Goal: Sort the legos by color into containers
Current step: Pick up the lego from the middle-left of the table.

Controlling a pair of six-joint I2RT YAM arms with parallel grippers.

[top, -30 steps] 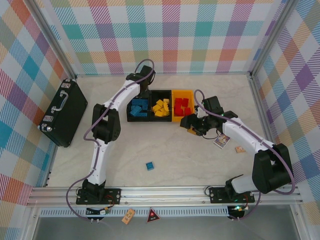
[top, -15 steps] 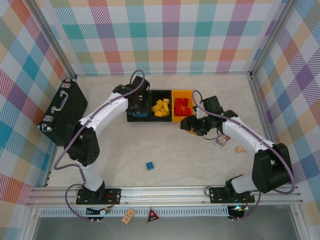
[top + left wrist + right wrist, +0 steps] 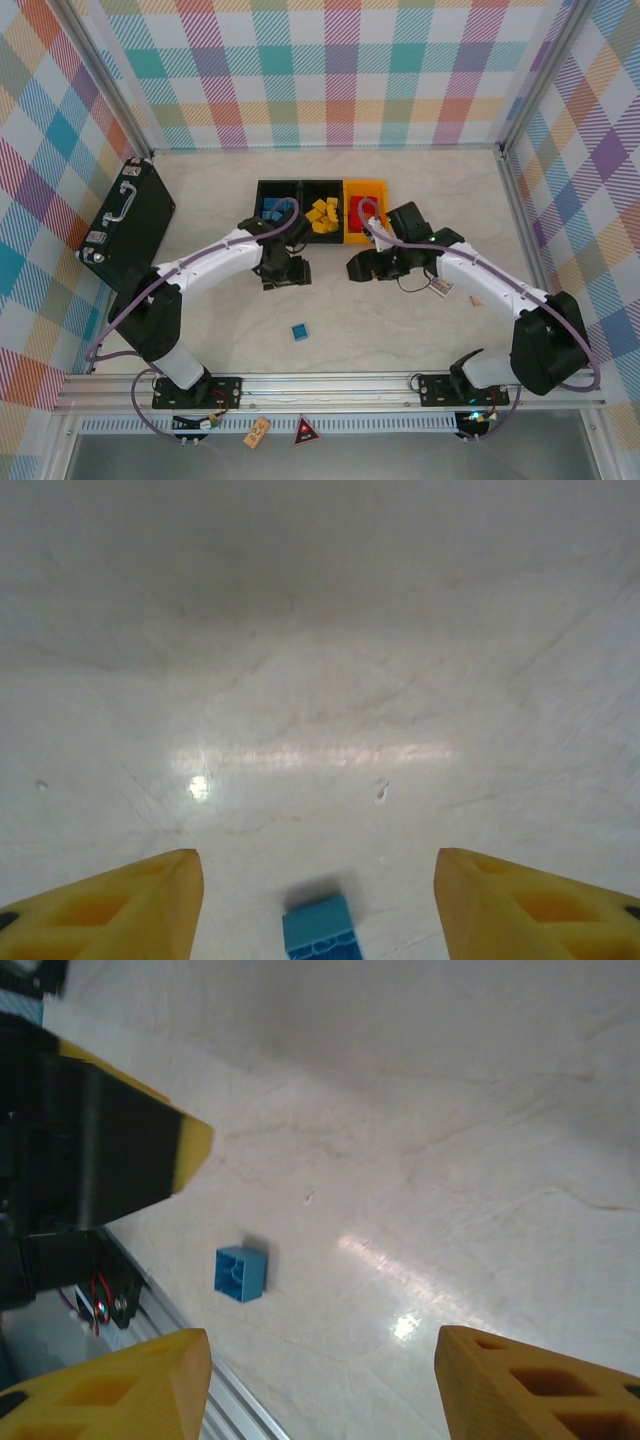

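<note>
**Table** [image 3: 400, 330]: pale, marbled surface with plaid walls on three sides.

**Containers:** three open bins stand in a row at the far middle of the table, touching side to side.
- Left black bin [image 3: 260, 200]: holds blue bricks [image 3: 273, 210].
- Middle black bin [image 3: 322, 185]: holds yellow bricks [image 3: 322, 212].
- Yellow-orange bin [image 3: 366, 184]: stands on the right and holds red bricks [image 3: 357, 207]. A cable of the right arm crosses its near part.

**Loose blue brick** [image 3: 299, 331]: the one brick outside the bins. It lies flat on the table at the near middle, well apart from the bins and nearer than both grippers.

**Left gripper** [image 3: 285, 270]: hangs over bare table just near of the bin row.
- In its wrist view the two yellow fingers [image 3: 120, 905] stand spread wide with nothing pinched.
- The loose blue brick lies on the table at the lower edge of that view, between the fingers and touching neither.

**Right gripper** [image 3: 362, 268]: sits to the right of the left gripper, near of the yellow-orange bin and facing the other gripper.
- Its jaws are parted and empty.
- Its wrist view shows the loose brick on the table beyond the fingers, and the left gripper's yellow-tipped finger at upper left.

**Briefcase** [image 3: 130, 225]: black with a handle, lying at the far left edge of the table.

**Card** [image 3: 441, 287]: small and printed, partly under the right forearm at the right.
</note>
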